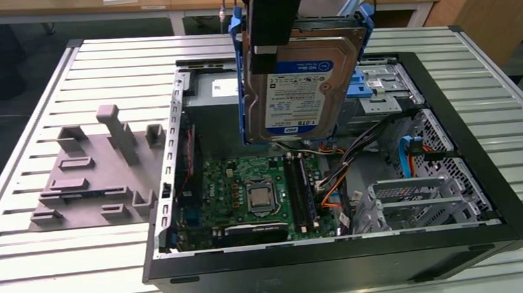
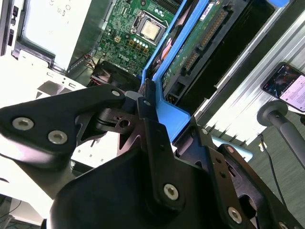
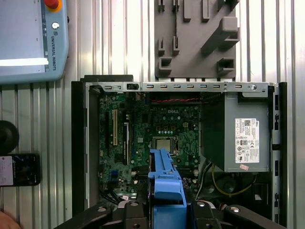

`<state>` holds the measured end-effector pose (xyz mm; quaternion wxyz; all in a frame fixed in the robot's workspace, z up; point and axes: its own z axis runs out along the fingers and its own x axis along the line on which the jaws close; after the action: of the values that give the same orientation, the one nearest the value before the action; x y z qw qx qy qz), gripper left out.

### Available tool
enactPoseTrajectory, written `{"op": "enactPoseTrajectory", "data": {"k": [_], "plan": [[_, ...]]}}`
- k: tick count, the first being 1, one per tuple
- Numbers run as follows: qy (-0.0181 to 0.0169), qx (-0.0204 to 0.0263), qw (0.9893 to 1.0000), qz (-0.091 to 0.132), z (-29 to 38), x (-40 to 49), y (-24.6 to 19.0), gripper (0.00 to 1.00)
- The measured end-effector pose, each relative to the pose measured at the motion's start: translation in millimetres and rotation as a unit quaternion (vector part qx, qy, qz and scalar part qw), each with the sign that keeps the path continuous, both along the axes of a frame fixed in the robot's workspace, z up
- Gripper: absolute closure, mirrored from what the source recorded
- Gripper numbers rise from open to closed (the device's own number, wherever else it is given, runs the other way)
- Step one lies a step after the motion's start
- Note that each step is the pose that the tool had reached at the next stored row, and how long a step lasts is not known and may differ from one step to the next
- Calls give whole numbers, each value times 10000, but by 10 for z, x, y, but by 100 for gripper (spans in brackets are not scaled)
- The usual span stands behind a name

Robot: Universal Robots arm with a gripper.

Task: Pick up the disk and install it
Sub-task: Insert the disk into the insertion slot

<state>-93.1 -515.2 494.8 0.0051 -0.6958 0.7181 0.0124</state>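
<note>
In the exterior view, looking down at a slant on the whole open computer case and slatted worktop. In the first wrist view, facing straight down from well above. In the second wrist view, peering close along the end effector past the disk. Sharing the motherboard across all three.

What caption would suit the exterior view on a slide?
Robot claw grips a caddy-framed hard drive, holding it above the open computer case and its motherboard.
</note>
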Motion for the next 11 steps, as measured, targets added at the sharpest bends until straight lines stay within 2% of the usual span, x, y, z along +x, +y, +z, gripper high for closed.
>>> {"op": "enactPoseTrajectory", "data": {"k": [6,11], "plan": [[0,0,10000,1,0,7,0,64],[0,0,10000,0,-1,88,0,64]]}}
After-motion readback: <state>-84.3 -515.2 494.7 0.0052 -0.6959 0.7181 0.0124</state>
